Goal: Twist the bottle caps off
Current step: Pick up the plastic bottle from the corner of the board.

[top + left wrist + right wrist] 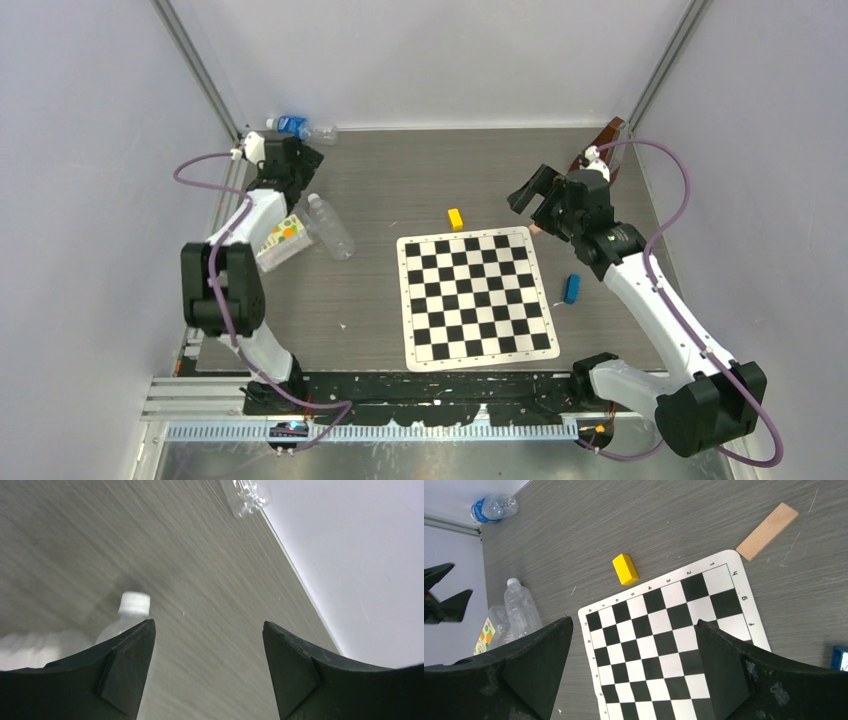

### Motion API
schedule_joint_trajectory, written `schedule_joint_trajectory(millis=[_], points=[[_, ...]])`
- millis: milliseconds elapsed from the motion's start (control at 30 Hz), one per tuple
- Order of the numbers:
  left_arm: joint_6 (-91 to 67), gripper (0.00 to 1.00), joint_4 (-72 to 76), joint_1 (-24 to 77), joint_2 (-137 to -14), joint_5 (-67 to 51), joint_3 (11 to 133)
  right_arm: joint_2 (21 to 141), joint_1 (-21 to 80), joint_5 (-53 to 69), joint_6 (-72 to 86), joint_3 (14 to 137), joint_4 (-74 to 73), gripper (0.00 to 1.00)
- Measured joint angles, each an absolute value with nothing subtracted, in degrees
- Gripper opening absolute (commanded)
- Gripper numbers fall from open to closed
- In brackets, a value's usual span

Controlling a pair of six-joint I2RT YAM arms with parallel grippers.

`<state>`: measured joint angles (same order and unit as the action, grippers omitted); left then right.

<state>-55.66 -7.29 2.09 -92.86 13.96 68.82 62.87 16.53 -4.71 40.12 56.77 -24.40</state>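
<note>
Grey wood-grain surface [400, 180], walled on three sides. Chessboard mat [477, 297] lies right of centre; I judge it has no part in the job.

All three bottles sit at the far left, and the left arm reaches that way. Left claw [206, 626] is spread wide and holds nothing, well above the surface, likely lining up on a bottle. Right claw [634, 624] is also wide apart and empty, raised near the mat's far-right corner, well apart from the bottles. Probably placed to come across once a bottle is pinned.

Wide labelled bottle [280, 242] lies partly under the left arm, its cap hidden. Slim unlabelled bottle [331, 229] lies just beside it, apparently on its side, neck toward the far left. Small blue-labelled bottle [300, 127] lies on its side by the back wall.

Wooden slat [767, 531], yellow block [456, 218] and blue block [571, 288] look like clutter.

Slim bottle's cap [135, 602] is white and still on, just beyond the left claw's finger. Blue bottle's cap [271, 123] is also on. Lying bottles may roll, so one claw should clamp the body while the other turns.
</note>
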Motion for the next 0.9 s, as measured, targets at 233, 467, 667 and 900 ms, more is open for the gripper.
schedule_joint_trajectory(millis=[233,467,667,900], points=[[-59.35,0.84,1.96,0.62,-115.0,13.13,82.24,62.13,16.49,-2.31,42.87,55.09,-24.8,1.0],[-59.44,0.79,6.44,0.62,-127.94,13.06,94.91,62.15,16.49,-2.13,43.53,54.33,-25.78,1.0],[-59.61,0.76,8.05,0.62,-134.41,14.22,103.15,62.94,16.47,-2.96,43.51,54.3,-26.09,1.0],[-59.81,0.75,7.77,0.62,-140.33,15.0,110.59,65.71,16.38,-3.05,43.42,54.3,-27.22,1.0]])
